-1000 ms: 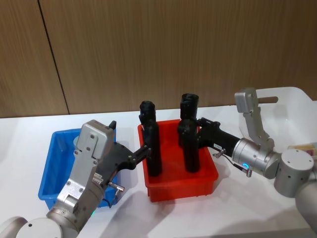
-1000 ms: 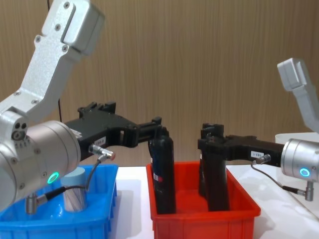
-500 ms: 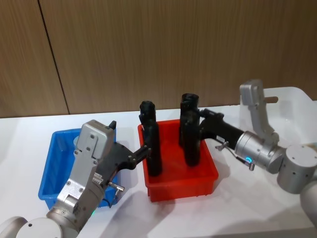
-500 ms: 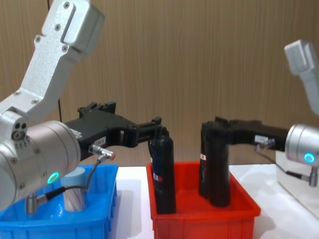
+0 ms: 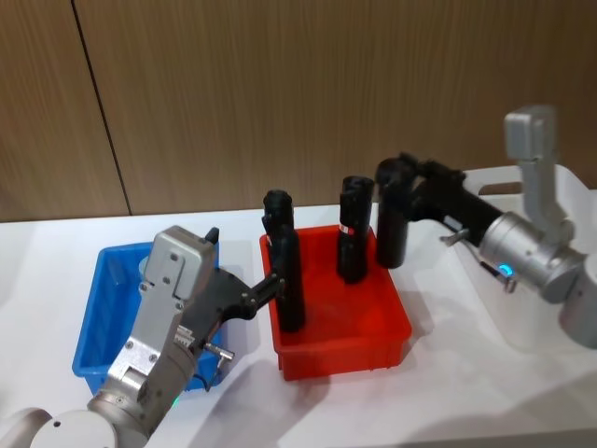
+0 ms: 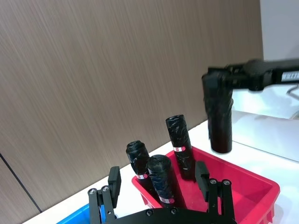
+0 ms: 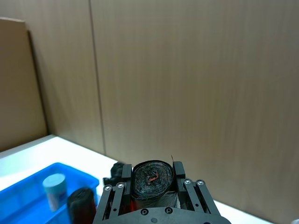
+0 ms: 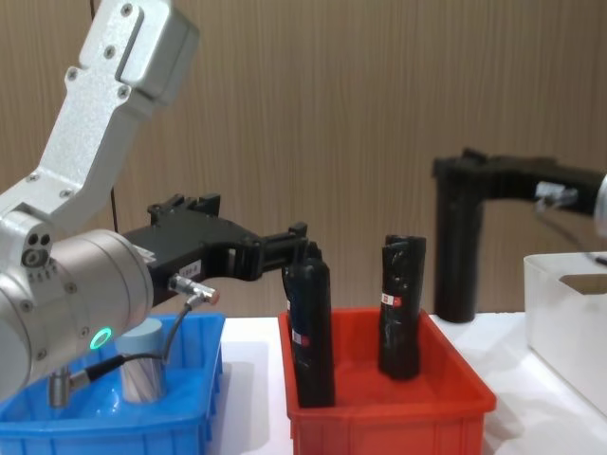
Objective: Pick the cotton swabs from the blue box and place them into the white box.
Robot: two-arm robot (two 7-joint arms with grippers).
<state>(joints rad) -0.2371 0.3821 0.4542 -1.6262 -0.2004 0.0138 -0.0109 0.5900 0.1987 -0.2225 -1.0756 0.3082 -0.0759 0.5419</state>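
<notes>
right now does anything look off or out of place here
Yes: the right gripper holds a tall black cylinder lifted from the red plastic bin, while a grey-lidded cotton swab jar sits untouched in the blue box.

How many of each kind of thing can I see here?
Black rolls: 4 (3 in the red bin, 1 held by the right gripper)
Swab jars: 1, in the blue bin
Bins: 3, counting the white bin
Total: 8
</notes>
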